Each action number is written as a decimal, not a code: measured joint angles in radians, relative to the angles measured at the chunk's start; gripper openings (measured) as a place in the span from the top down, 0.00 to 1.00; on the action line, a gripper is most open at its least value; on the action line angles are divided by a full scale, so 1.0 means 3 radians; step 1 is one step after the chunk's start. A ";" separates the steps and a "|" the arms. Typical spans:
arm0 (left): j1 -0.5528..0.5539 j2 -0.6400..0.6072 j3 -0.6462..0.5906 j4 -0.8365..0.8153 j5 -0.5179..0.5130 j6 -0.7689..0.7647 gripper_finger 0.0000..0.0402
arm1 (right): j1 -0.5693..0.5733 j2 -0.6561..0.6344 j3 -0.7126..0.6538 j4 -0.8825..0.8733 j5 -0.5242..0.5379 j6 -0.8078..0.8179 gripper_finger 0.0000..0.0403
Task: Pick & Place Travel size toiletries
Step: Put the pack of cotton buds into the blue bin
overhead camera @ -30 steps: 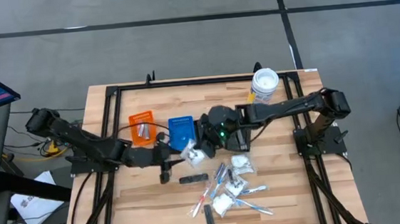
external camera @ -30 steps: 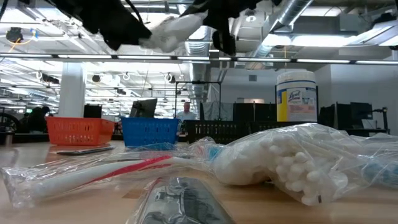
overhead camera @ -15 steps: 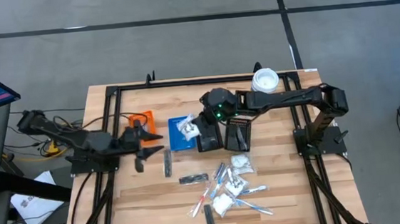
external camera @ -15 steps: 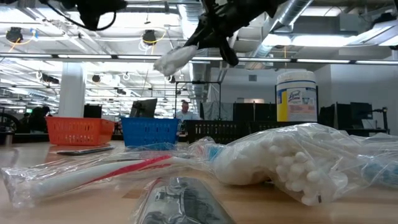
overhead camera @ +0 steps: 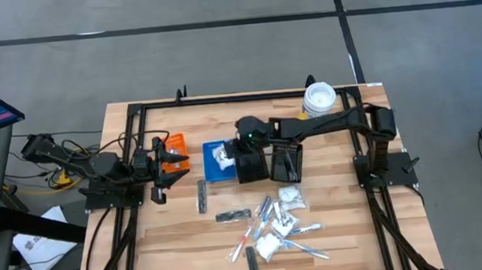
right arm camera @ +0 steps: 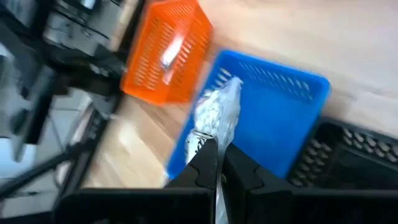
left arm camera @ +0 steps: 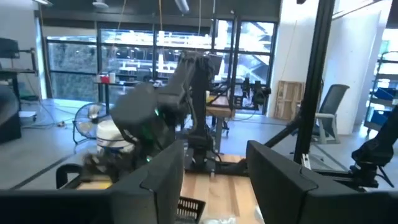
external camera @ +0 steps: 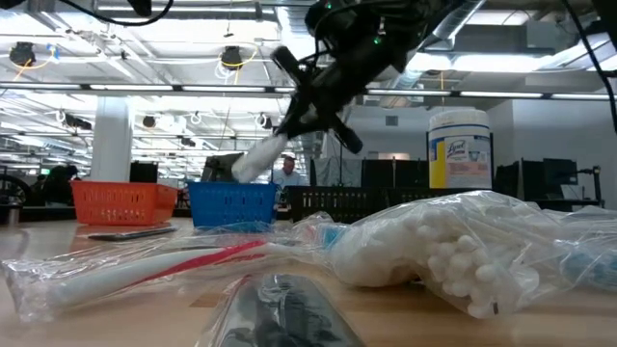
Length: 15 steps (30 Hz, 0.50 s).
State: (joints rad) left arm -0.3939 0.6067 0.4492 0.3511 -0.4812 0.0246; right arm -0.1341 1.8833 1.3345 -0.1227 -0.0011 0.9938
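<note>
My right gripper is shut on a white crinkly packet and holds it over the blue bin. In the low view the packet hangs above that bin. My left gripper is open at the table's left side, beside the orange bin, which holds a silvery item. The other toiletries lie in a pile near the table's near edge. A silvery sachet and a black piece lie apart from it. My right gripper pinches the white packet between its two fingers at one end. The fingers slant down toward the table's left. The packet is lifted clear and hangs tilted below them, its free end just above the blue bin's rim.
A black bin stands right of the blue one, under my right arm. The white tub with a blue label stands at the far right. A black frame runs around the tabletop. Bare wood lies along the far edge.
My right gripper has carried the packet from the table's middle toward the far edge and lowered it, so it now hangs over the blue bin. My left arm has drawn back from the table's middle toward the left edge.
</note>
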 joint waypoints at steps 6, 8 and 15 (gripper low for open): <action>0.0000 0.0044 0.0000 -0.0013 0.0057 0.0111 0.58 | -0.0031 -0.0105 0.0174 -0.0973 0.0064 0.0162 1.00; 0.0001 0.0052 -0.0001 -0.0085 0.0057 0.0162 0.58 | -0.0019 -0.0105 0.0208 -0.1025 0.0102 0.0308 1.00; 0.0003 0.0068 -0.0003 -0.0098 0.0035 0.0304 0.58 | 0.0071 -0.0105 0.0339 -0.0968 0.0168 0.0442 1.00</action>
State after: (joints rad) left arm -0.3931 0.6271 0.4484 0.3218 -0.4706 0.1158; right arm -0.1129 1.8519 1.4361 -0.4130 0.0492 1.1263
